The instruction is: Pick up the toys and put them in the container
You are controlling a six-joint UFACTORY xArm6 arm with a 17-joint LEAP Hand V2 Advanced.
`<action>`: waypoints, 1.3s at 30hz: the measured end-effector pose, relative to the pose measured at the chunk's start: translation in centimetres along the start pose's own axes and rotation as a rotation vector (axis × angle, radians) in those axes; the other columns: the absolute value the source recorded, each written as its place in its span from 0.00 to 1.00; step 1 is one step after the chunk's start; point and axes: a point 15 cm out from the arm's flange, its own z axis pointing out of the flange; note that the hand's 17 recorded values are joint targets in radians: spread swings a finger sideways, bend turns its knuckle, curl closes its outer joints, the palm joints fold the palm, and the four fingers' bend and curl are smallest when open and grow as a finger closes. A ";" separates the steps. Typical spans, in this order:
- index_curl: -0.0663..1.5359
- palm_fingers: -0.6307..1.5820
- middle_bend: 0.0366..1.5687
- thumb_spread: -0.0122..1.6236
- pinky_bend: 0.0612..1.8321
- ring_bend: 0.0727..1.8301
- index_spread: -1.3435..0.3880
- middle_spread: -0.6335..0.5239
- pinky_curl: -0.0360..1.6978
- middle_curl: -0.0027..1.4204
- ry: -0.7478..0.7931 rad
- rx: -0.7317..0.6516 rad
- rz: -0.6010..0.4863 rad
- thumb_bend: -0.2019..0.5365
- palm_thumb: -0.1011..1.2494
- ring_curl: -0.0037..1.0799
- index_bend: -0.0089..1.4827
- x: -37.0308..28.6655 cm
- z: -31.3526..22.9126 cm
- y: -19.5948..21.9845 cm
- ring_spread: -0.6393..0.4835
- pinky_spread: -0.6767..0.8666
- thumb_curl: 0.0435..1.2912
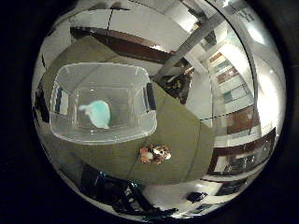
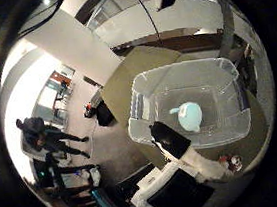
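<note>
A clear container (image 1: pixel 100 105) stands on the olive desk (image 1: pixel 180 133), with a pale teal toy (image 1: pixel 98 113) lying inside on its floor. Just beside the container, a brown-and-white toy (image 1: pixel 155 153) rests on the desk. Whether the robot hand (image 2: pixel 175 142) is open or closed, I cannot tell.

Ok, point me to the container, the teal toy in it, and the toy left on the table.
Container (image 1: pixel 65 133): little finger side palm view, on its clear near rim.
Teal toy (image 1: pixel 99 113): same view, on its body.
Brown and white toy (image 1: pixel 155 153): same view, on its middle, on the table.
</note>
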 end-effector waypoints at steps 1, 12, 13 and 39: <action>0.30 0.34 0.19 0.68 0.34 0.26 0.51 0.48 0.21 0.25 0.000 0.000 0.000 0.24 0.51 0.28 0.19 0.0 0.0 0.0 0.63 0.68 0.24; 0.27 0.41 0.15 0.68 0.27 0.20 0.53 0.49 0.13 0.24 0.044 -0.032 0.075 0.24 0.49 0.23 0.13 5.2 -2.8 3.0 0.64 0.69 0.23; 0.27 0.42 0.15 0.68 0.27 0.20 0.53 0.49 0.12 0.24 0.051 -0.041 0.083 0.24 0.48 0.22 0.13 6.1 -3.4 3.6 0.64 0.69 0.22; 0.24 0.43 0.11 0.68 0.25 0.15 0.57 0.53 0.03 0.25 0.125 -0.302 0.271 0.24 0.44 0.20 0.12 22.2 -5.5 29.6 0.69 0.68 0.20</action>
